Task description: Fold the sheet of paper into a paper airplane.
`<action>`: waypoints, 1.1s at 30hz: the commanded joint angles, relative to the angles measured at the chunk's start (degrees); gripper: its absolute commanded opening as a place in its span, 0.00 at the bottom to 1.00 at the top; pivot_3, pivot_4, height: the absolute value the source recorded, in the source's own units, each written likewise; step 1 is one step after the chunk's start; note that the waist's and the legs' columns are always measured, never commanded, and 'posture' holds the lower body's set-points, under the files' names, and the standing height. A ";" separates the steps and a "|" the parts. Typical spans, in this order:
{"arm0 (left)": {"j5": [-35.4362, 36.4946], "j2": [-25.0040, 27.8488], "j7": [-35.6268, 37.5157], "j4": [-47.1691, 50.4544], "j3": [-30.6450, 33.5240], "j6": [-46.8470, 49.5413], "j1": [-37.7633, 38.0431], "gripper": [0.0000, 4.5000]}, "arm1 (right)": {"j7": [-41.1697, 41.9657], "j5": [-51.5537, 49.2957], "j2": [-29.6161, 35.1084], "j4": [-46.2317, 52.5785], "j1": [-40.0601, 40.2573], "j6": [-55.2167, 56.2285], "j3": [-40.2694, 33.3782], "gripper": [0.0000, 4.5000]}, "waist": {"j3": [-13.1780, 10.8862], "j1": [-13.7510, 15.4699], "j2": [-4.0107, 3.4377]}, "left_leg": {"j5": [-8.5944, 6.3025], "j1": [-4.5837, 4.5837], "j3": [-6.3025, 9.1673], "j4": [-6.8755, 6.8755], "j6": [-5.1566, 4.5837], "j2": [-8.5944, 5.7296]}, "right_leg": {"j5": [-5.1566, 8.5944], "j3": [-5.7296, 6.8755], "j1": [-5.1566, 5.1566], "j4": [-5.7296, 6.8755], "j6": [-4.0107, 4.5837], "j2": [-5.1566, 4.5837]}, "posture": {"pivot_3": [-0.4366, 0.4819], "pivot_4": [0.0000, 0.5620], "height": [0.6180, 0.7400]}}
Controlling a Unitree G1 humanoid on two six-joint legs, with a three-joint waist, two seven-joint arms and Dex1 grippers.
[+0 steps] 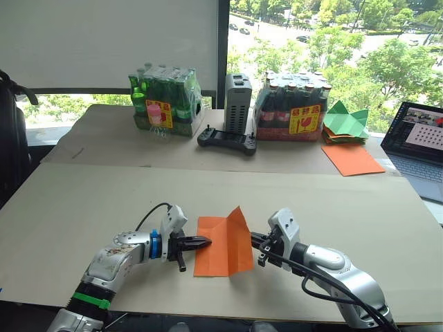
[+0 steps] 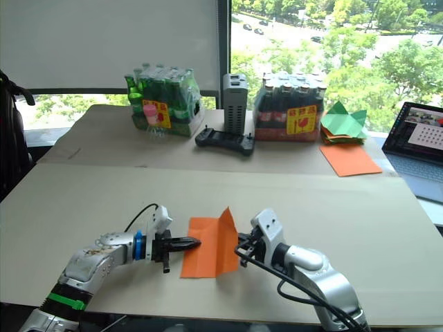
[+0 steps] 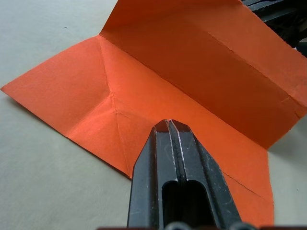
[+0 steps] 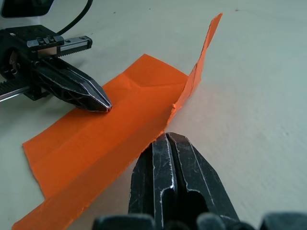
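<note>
Head view, left hand (image 1: 202,242) pressing sheet of paper (image 1: 223,243)

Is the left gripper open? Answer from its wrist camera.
No. The left gripper has its two black fingers pressed together, tips resting on the sheet of paper.

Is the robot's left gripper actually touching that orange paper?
Touching. The right wrist view shows the left gripper, shut, with its tips pressed onto the flat half of the sheet of paper.

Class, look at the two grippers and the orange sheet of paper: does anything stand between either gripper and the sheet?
Nothing visible does. The left gripper already rests on the sheet of paper, and the right gripper is moving beside its raised edge, over bare table.
</note>
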State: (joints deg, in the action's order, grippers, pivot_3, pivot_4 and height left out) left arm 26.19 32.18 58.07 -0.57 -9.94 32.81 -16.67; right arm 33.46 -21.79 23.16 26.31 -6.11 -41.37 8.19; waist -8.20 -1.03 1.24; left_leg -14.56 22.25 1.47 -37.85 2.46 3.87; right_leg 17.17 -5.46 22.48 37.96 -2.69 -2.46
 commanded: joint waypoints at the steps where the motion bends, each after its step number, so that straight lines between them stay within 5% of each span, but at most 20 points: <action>1: -2.03 0.52 -0.72 -0.74 -0.43 0.58 0.72 0.00 | -0.57 -1.19 -0.96 1.85 -1.57 -0.10 0.17 0.01 | 0.00 -0.01 0.00 | 0.00 0.00 0.00 0.00 0.00 0.00 | 0.00 0.00 0.00 0.00 0.00 0.00 | 0.48 0.27 1.00; 33: -1.00 0.77 -4.03 3.62 2.89 1.67 5.92 0.00 | -2.73 10.46 -7.03 -11.42 -11.15 3.56 13.10 0.01 | 0.00 -1.42 0.00 | 0.00 -0.03 0.02 0.02 0.00 0.01 | 0.00 0.01 0.00 0.01 0.00 0.00 | 0.48 0.27 1.00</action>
State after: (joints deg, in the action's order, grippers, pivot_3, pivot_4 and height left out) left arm 26.23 32.20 55.15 3.64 -7.18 33.01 -12.34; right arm 30.14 -11.76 16.29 15.01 -16.21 -38.63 21.32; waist -8.20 -2.45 1.24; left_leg -14.57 22.22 1.49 -37.82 2.45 3.89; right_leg 17.17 -5.45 22.48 37.97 -2.69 -2.46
